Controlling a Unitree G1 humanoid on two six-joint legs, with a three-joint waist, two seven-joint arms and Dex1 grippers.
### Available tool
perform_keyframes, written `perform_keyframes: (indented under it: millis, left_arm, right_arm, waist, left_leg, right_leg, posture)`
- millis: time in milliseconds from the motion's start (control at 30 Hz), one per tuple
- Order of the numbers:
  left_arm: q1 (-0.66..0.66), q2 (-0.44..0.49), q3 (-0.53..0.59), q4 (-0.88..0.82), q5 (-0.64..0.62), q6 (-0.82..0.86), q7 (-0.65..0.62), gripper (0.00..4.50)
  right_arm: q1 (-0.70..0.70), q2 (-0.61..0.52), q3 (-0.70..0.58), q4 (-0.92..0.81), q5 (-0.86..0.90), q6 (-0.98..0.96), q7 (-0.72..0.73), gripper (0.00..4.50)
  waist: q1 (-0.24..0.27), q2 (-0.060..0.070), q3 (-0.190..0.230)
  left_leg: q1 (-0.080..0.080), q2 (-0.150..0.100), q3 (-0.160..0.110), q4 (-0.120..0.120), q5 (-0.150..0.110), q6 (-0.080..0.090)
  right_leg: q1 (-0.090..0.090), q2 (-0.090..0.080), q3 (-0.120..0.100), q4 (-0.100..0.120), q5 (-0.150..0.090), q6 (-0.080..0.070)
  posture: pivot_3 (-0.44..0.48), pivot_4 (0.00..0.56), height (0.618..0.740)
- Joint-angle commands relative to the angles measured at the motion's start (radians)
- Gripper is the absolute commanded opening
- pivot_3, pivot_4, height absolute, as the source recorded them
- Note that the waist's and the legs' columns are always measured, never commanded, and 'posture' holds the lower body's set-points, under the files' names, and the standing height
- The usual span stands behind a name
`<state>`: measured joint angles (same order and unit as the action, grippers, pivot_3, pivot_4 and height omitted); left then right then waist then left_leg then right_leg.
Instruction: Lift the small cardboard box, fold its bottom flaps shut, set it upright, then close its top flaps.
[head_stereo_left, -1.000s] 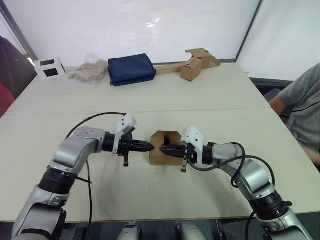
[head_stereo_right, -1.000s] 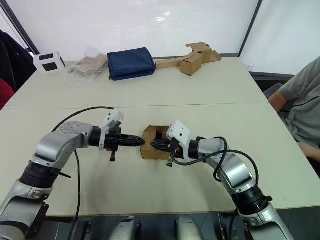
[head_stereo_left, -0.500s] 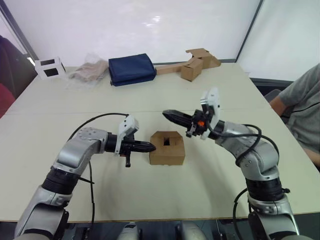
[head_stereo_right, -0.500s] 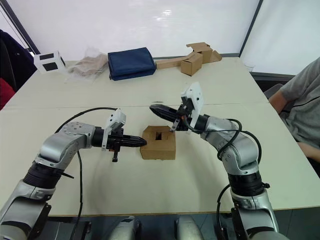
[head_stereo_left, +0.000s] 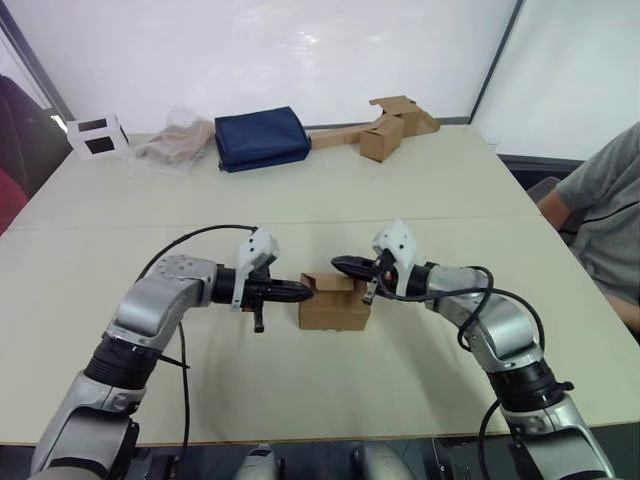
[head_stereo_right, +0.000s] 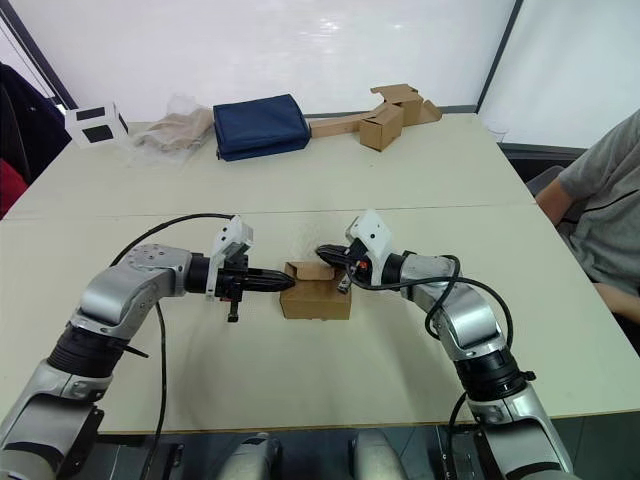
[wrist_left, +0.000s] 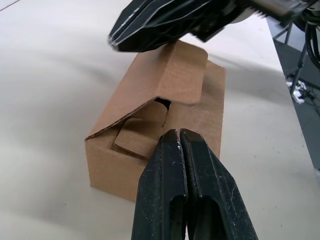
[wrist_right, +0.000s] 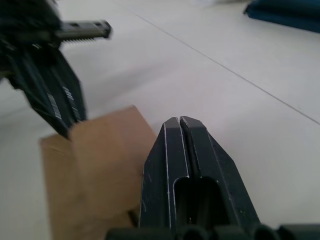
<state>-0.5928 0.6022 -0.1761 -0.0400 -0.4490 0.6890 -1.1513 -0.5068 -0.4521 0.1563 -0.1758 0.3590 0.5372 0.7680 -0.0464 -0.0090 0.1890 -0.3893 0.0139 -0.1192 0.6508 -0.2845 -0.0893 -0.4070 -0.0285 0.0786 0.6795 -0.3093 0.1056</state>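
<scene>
The small cardboard box (head_stereo_left: 335, 312) stands on the table between my two arms. One of its top flaps (wrist_left: 175, 70) leans over the opening at a slant, and another (wrist_left: 140, 136) is tucked down inside. My left gripper (head_stereo_left: 303, 292) is shut, its tip against the box's left side near the rim. My right gripper (head_stereo_left: 338, 265) is shut too, its tip just over the leaning flap from the right. The bottom flaps are hidden under the box.
Along the far edge lie a white cube with black squares (head_stereo_left: 97, 135), a clear bag of beige stuff (head_stereo_left: 175, 143), a navy bag (head_stereo_left: 262, 138) and a brown box on a cardboard strip (head_stereo_left: 385, 135). A person (head_stereo_left: 605, 210) sits at the right.
My right gripper left the box's opening, rose above it, then came down onto the top. A flap now leans over the opening that was bare. The left gripper stayed at the left side.
</scene>
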Motion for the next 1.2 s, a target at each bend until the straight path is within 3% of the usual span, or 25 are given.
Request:
perform_keyframes:
  millis: [33, 233, 600, 700, 933, 1200]
  left_arm:
    - [-0.010, 0.009, 0.046, -0.017, -0.036, 0.025, 0.004, 0.04]
    - [-0.033, 0.006, 0.116, -0.046, -0.124, 0.113, 0.025, 0.04]
    - [-0.093, -0.092, 0.029, 0.125, 0.026, -0.066, 0.099, 0.04]
    - [-0.091, -0.116, 0.022, 0.162, 0.050, -0.099, 0.105, 0.04]
    - [-0.089, -0.130, 0.037, 0.171, 0.043, -0.097, 0.103, 0.04]
    - [-0.083, -0.134, 0.052, 0.157, 0.027, -0.071, 0.106, 0.04]
  right_arm:
    - [0.014, -0.009, -0.008, -0.044, 0.003, 0.000, 0.006, 0.00]
    - [0.021, -0.011, -0.001, -0.038, -0.018, -0.008, 0.007, 0.00]
    - [0.021, -0.005, -0.001, -0.050, -0.027, -0.008, 0.015, 0.00]
    - [0.036, 0.009, -0.053, -0.106, 0.036, 0.021, 0.002, 0.00]
    - [0.119, -0.066, -0.044, -0.252, 0.109, 0.113, 0.051, 0.00]
    - [0.147, -0.073, 0.012, -0.240, 0.076, 0.117, 0.035, 0.00]
  waist:
    - [0.001, 0.000, 0.000]
    - [0.000, 0.000, 0.000]
    - [0.001, 0.000, 0.000]
    - [0.002, 0.000, 0.000]
    - [0.004, 0.000, 0.000]
    - [0.001, 0.000, 0.000]
  left_leg:
    - [0.000, 0.000, 0.000, 0.000, 0.000, 0.000]
    - [0.000, 0.000, 0.000, 0.000, 0.000, 0.000]
    - [0.000, 0.000, 0.000, 0.000, 0.000, 0.000]
    - [0.000, 0.000, 0.000, 0.000, 0.000, 0.000]
    - [0.000, 0.000, 0.000, 0.000, 0.000, 0.000]
    - [0.000, 0.000, 0.000, 0.000, 0.000, 0.000]
  right_leg:
    - [0.000, 0.000, 0.000, 0.000, 0.000, 0.000]
    - [0.000, 0.000, 0.000, 0.000, 0.000, 0.000]
    - [0.000, 0.000, 0.000, 0.000, 0.000, 0.000]
    - [0.000, 0.000, 0.000, 0.000, 0.000, 0.000]
    - [0.000, 0.000, 0.000, -0.001, 0.000, 0.000]
    - [0.000, 0.000, 0.000, 0.000, 0.000, 0.000]
  posture:
    - [0.000, 0.150, 0.740]
    - [0.000, 0.150, 0.740]
    - [0.000, 0.150, 0.740]
    - [0.000, 0.150, 0.740]
    - [0.000, 0.150, 0.740]
    - [0.000, 0.150, 0.740]
